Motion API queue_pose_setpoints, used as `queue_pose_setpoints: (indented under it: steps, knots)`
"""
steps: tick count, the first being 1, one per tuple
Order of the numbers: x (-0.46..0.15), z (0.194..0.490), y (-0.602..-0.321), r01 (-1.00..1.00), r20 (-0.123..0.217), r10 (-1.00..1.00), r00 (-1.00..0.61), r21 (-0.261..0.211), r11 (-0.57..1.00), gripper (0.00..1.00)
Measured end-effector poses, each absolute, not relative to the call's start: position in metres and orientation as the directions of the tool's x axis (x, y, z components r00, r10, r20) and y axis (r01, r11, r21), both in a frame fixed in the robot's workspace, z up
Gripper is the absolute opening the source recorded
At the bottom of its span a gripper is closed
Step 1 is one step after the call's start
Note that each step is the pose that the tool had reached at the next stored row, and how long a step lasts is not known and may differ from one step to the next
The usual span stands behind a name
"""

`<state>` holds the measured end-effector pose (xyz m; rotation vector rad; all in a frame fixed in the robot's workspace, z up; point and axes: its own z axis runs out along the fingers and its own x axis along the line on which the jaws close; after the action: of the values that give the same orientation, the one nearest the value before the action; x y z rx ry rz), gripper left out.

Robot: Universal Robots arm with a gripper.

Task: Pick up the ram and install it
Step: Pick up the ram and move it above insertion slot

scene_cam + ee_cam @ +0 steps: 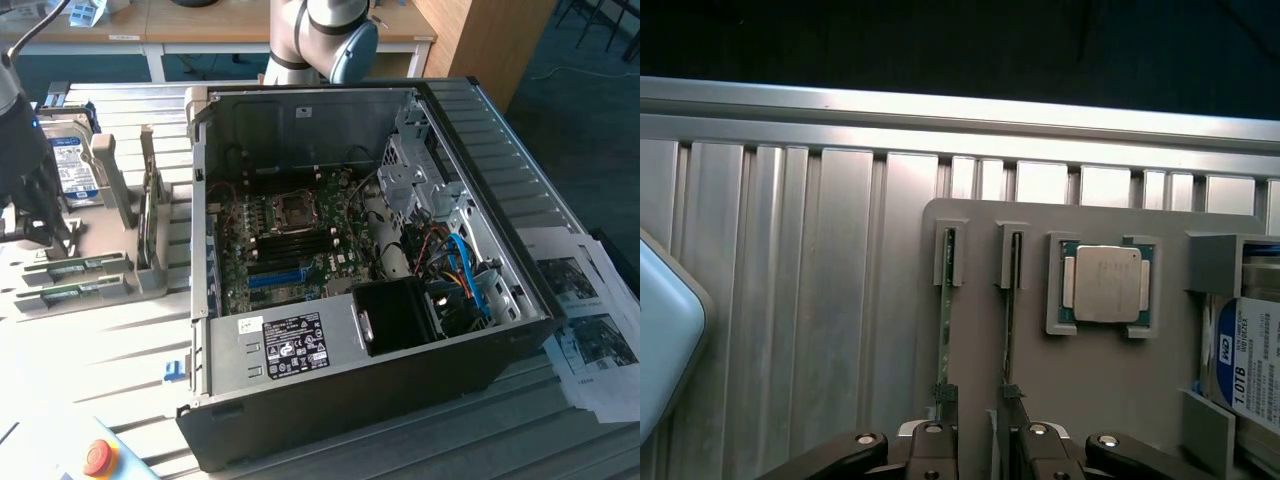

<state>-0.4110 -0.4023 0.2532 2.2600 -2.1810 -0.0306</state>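
Your black two-fingered gripper [985, 445] hangs with its jaws apart, holding nothing, right over the near end of the flat grey plastic holder tray [1090, 380]. Two long, narrow green ram sticks [948, 300] [1012, 300] stand on edge side by side in that tray's slots, their near ends just at your fingertips. Farther across the tray sit the square silver-capped processor chip [1105, 283] and the silver hard drive [1250, 360] with its blue-white label.

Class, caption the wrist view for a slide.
Open jaws poised by two narrow green RAM sticks standing in a grey holder, beside a square silver processor.
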Motion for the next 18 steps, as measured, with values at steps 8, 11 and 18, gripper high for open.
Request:
queue_pose_setpoints:
  steps: [8, 11, 18]
  knots:
    - [-0.411, 0.253, -0.409, -0.999, -0.013, -0.999, 0.035, 0.014, -0.036, 0.29]
    - [-0.411, 0.253, -0.411, -0.999, -0.013, -0.999, 0.035, 0.014, -0.036, 0.29]
    - [-0.411, 0.253, -0.414, -0.999, -0.014, -0.999, 0.035, 0.014, -0.036, 0.29]
